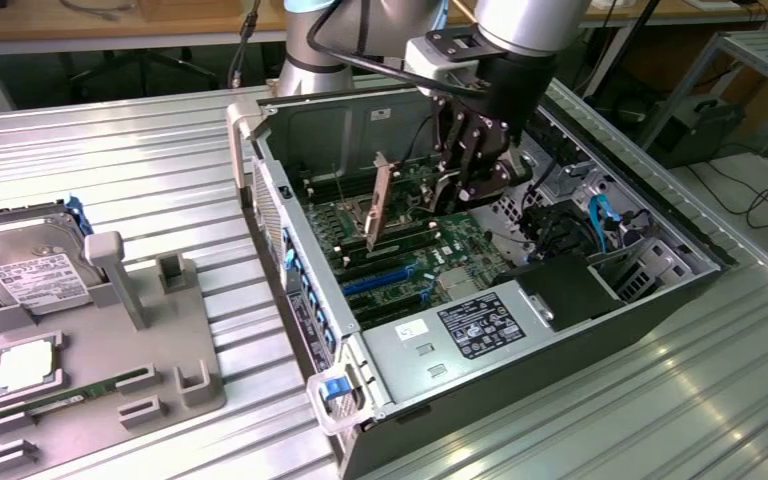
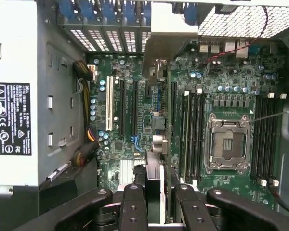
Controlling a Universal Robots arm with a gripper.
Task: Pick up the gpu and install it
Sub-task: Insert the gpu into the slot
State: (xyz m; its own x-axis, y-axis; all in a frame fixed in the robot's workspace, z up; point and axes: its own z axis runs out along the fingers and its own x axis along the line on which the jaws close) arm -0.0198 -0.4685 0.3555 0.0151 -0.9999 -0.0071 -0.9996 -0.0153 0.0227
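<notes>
My gripper (image 1: 468,185) reaches down into the open computer case (image 1: 307,290) and is shut on the gpu (image 1: 381,203). The card hangs on edge, its pale metal end bracket towards the case's rear wall. In the wrist view the card (image 2: 154,175) runs edge-on between my two black fingers (image 2: 133,204), and its bracket (image 2: 166,50) reaches the rear slot openings. The card stands over the motherboard's (image 2: 231,77) expansion slots (image 2: 133,108), beside the memory modules. I cannot tell whether its lower edge touches a slot.
A grey fixture (image 1: 157,350) at the exterior view's left carries a silver hard drive (image 1: 24,265) and a thin green memory stick (image 1: 71,393). Inside the case are the labelled power supply (image 1: 482,327), the bare processor socket (image 2: 226,142) and cable bundles (image 2: 86,149).
</notes>
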